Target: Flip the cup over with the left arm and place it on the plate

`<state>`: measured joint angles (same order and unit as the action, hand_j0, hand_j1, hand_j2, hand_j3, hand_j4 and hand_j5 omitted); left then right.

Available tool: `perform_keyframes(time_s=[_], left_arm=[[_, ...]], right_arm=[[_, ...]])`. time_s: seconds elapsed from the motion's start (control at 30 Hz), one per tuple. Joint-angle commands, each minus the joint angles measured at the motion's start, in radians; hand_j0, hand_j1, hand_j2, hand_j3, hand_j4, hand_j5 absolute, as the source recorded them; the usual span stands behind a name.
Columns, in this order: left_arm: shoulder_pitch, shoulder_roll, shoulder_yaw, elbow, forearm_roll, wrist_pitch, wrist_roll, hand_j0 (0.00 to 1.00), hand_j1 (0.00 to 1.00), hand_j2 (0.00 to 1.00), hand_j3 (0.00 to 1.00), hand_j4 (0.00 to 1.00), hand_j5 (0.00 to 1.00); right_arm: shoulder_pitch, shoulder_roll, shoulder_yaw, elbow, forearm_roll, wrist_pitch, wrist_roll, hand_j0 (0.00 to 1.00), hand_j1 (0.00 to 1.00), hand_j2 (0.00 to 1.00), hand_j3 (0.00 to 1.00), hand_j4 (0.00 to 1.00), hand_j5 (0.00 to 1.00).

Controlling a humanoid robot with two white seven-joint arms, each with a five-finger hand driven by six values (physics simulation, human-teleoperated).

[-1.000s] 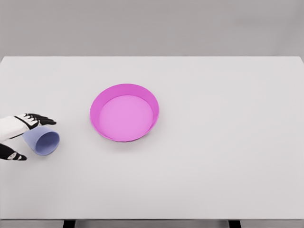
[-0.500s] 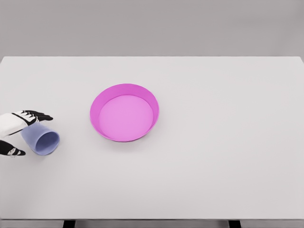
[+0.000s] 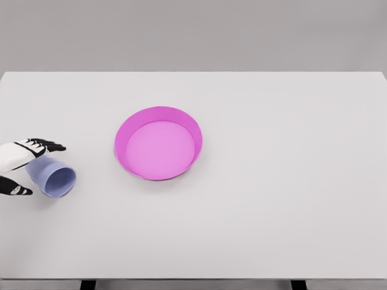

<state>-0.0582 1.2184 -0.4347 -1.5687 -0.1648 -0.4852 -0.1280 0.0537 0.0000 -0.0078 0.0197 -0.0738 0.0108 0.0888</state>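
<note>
A pale blue cup lies on its side at the far left of the white table, its mouth turned toward me and slightly right. My left hand reaches in from the left edge and straddles the cup's closed end. Its black-tipped fingers stretch over the top and the thumb sits below, spread and not clamped on the cup. The pink plate, a round dish with a raised rim, stands to the right of the cup near the table's middle. My right arm does not show.
Only the cup and the plate stand on the table. Its front edge runs along the bottom of the view and a grey wall lies behind it.
My left hand has slid a little to the left along the cup, so less of the fingers reaches over it. The cup has barely shifted and the plate has not moved.
</note>
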Motion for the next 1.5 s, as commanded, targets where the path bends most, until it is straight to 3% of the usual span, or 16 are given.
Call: perform_keyframes(time_s=[0.0, 0.4, 1.37, 1.47], left_arm=[[-0.005, -0.014, 0.001, 0.006, -0.016, 0.000, 0.001, 1.00, 1.00, 1.00, 1.00, 1.00, 1.00], [-0.017, -0.063, -0.001, 0.021, -0.041, 0.028, -0.001, 1.00, 1.00, 1.00, 1.00, 1.00, 1.00], [-0.017, -0.082, -0.007, 0.018, -0.079, 0.027, -0.024, 1.00, 1.00, 1.00, 1.00, 1.00, 1.00], [-0.017, -0.082, -0.007, 0.016, -0.079, 0.027, -0.024, 0.92, 0.92, 0.92, 0.92, 0.92, 0.92]], right_arm=[[0.000, 0.000, 0.000, 0.000, 0.000, 0.000, 0.000, 1.00, 1.00, 1.00, 1.00, 1.00, 1.00], [0.000, 0.000, 0.000, 0.000, 0.000, 0.000, 0.000, 1.00, 1.00, 1.00, 1.00, 1.00, 1.00], [0.000, 0.000, 0.000, 0.000, 0.000, 0.000, 0.000, 1.00, 1.00, 1.00, 1.00, 1.00, 1.00], [0.000, 0.000, 0.000, -0.001, 0.000, 0.000, 0.000, 1.00, 1.00, 1.00, 1.00, 1.00, 1.00]])
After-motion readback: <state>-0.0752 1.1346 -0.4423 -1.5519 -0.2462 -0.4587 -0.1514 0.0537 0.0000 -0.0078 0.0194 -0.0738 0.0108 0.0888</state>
